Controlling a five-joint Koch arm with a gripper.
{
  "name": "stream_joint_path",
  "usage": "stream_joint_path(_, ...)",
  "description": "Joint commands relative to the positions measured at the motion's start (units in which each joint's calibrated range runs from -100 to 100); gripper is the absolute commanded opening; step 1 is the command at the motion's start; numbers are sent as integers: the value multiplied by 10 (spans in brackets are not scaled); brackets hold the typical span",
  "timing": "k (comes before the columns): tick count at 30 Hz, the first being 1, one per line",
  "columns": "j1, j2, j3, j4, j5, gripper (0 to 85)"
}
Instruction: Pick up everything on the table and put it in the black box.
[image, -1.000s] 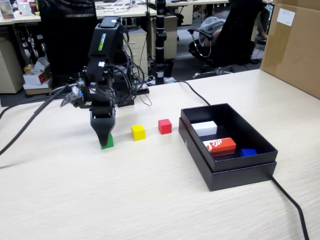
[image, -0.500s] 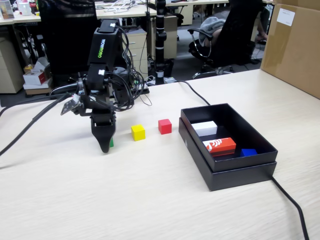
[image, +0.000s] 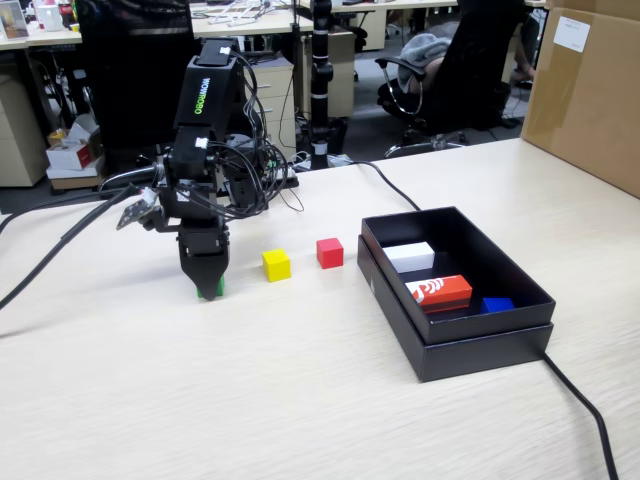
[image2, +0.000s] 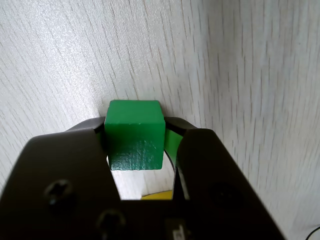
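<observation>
Leftmost in the fixed view, the gripper (image: 208, 289) points straight down at the table (image: 300, 400), its black jaws clamped on the green cube (image: 212, 291), of which only a sliver of green shows at the tips. Whether the cube rests on the wood or is raised just off it cannot be told from this angle. In the wrist view the relation is plainer: the green cube (image2: 135, 135) sits squarely between the two dark jaws of the gripper (image2: 136, 142), each side face pressed by a jaw, the top face and front face clear, with the pale wood grain of the table (image2: 225, 65) behind it.

Moving right in the fixed view, the yellow cube (image: 276, 264) lies on the table near the gripper but apart from it, and the red cube (image: 330, 252) lies just beyond, a little farther back, close to the corner of the black box (image: 470, 345). The box stands on the table at the right; inside it are a white block (image: 410, 256), an orange-red block with a white mark (image: 439, 292) and a small blue block (image: 497, 304). A brown carton (image: 585, 90) stands at the far right edge.
</observation>
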Motion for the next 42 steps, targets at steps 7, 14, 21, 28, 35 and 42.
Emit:
stream_joint_path(7,33,-278,10,-13,7,57)
stream_joint_path(14,114,-408,20,-12,46,59)
stream_joint_path(21,195,-352,157,-13,89,59)
stream_joint_path(28,252,-101,382,-49,116,60)
stream_joint_path(35,277,123,500,-65,132,61)
stream_joint_path(42,281,172,474,-69,134,148)
